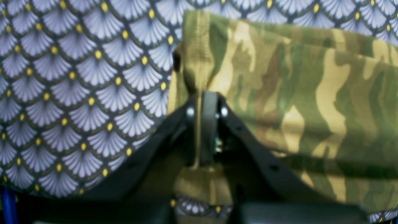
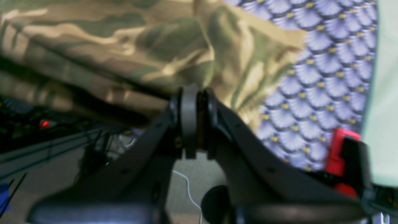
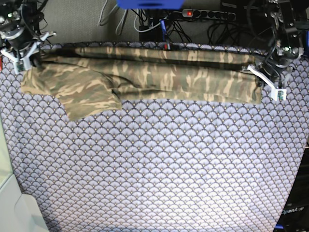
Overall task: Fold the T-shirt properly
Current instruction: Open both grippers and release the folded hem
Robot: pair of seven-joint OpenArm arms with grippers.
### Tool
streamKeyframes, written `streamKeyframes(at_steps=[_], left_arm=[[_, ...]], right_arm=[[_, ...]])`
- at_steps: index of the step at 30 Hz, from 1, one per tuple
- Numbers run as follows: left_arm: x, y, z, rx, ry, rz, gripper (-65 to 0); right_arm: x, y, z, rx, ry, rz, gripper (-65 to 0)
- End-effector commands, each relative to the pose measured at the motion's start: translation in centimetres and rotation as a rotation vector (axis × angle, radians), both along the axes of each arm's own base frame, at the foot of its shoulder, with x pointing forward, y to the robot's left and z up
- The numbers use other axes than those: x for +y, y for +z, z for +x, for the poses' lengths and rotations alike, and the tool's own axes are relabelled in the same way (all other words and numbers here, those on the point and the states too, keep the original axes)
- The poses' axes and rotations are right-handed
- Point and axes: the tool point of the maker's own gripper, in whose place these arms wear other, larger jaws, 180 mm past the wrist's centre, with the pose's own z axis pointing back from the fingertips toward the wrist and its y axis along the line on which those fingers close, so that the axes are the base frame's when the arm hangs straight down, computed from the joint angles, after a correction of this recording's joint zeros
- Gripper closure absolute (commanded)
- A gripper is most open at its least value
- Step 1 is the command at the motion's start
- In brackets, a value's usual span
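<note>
Purple scale-patterned table cloth (image 3: 159,164) lies nearest; at its far edge the T-shirt (image 3: 145,72) stretches as a long band. Left gripper (image 1: 205,96) and right gripper (image 2: 192,93) each pinch a shirt end — keep both ends level and taut while folding.

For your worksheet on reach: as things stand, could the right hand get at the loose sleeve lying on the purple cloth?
Probably not at once: the right hand is shut on the T-shirt, so it would have to let go first. The sleeve lies nearby, uncovered.
</note>
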Motion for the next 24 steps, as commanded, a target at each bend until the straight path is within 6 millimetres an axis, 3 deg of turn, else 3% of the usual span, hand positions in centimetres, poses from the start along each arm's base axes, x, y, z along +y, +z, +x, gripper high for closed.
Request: streamKeyframes(at_steps=[1,17,19,24], left_arm=[[0.9,0.9,0.7,-0.034,0.004,0.029,-0.6],[0.9,0.7,1.1,-0.033,0.008,0.023,-1.4],[0.9,0.6,1.1,-0.032,0.008,0.023,-4.6],[0.9,0.4,0.7,-0.021,0.008,0.023,-25.6]], right_arm=[[-0.9,1.0,0.2,-0.02,-0.01,-0.033,0.0],[-0.5,-0.7,-1.3,0.067,-0.047,-0.014,-0.7],[-0.7,-0.8,-1.4,0.08,-0.048,-0.019,-4.0],[-0.8,-0.9,-1.7,0.096,-0.049,-0.024,-18.5]])
